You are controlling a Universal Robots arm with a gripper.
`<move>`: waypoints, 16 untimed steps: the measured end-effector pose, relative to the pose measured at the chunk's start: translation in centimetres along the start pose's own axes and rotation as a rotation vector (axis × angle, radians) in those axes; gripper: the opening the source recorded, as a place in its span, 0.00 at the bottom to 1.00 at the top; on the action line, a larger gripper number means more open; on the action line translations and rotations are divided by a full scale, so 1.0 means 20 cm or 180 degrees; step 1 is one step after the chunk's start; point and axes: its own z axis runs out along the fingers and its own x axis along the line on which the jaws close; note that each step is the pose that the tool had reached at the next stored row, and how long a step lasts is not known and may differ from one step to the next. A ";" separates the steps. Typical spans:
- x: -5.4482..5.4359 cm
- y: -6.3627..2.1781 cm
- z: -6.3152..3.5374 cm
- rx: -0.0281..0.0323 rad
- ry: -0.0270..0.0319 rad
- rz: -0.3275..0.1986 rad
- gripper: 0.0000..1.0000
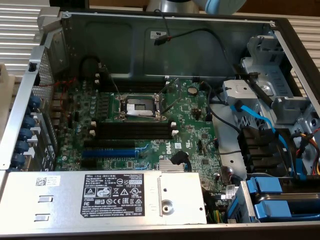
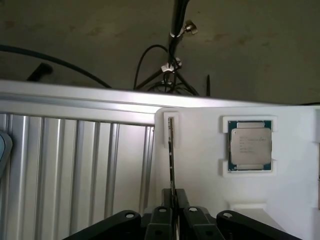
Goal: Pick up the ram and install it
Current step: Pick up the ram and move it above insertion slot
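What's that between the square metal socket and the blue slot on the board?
Long black slots with white end clips, side by side, seen in the exterior view.

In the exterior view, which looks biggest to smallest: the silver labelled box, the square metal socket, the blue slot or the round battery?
Silver labelled box, largest.
Square metal socket and blue slot, unranked: the slot is longer, the socket broader.
Round battery, smallest.
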 end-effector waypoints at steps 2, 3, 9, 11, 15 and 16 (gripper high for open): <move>0.00 -0.001 -0.025 0.0000 0.0000 0.0000 0.15; 0.00 -0.001 -0.038 0.0000 0.0000 0.0000 0.15; 0.00 -0.003 -0.141 0.0000 0.0002 0.0000 0.15; 0.00 -0.004 -0.185 0.0000 0.0003 0.0000 0.15; 0.00 -0.006 -0.272 0.0000 0.0004 0.0000 0.15; 0.00 -0.007 -0.293 -0.0001 0.0005 0.0000 0.15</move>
